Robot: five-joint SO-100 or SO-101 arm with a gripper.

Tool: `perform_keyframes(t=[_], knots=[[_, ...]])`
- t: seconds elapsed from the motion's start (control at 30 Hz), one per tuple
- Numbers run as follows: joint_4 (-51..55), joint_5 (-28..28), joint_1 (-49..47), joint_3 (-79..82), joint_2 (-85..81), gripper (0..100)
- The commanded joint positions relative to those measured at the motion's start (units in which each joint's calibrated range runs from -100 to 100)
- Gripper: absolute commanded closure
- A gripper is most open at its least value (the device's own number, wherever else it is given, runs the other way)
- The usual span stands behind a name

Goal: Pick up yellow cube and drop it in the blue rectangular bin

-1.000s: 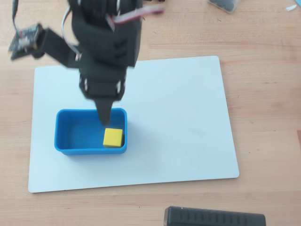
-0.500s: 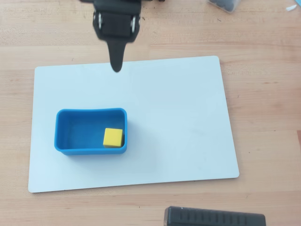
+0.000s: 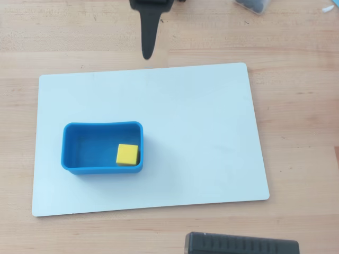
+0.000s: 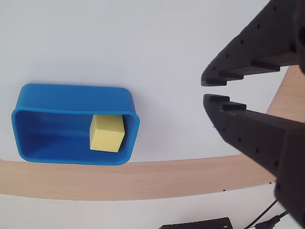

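Note:
The yellow cube (image 3: 127, 154) lies inside the blue rectangular bin (image 3: 71, 148), in its right-hand part near the front wall in the overhead view. The bin stands on the left half of a white board. In the wrist view the cube (image 4: 107, 133) sits in the bin (image 4: 71, 93) at the lower left. My gripper (image 3: 147, 55) hangs at the top of the overhead view, beyond the board's far edge and well away from the bin. In the wrist view my gripper (image 4: 204, 90) is empty, its black jaws nearly together with only a thin gap at the tips.
The white board (image 3: 201, 132) lies on a wooden table (image 3: 296, 106). A black box (image 3: 241, 244) sits at the front edge of the overhead view. A dark object (image 3: 254, 4) is at the top right.

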Motion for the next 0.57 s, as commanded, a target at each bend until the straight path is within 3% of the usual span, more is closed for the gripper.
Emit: perform_keyframes(t=[0.0, 0.27, 0.53], knots=[[-2.4, 0.0, -2.0, 8.0, -17.0, 100], [-3.8, 0.8, -0.4, 24.9, -38.5, 100], [-5.4, 0.7, -1.3, 31.8, -38.5, 100]])
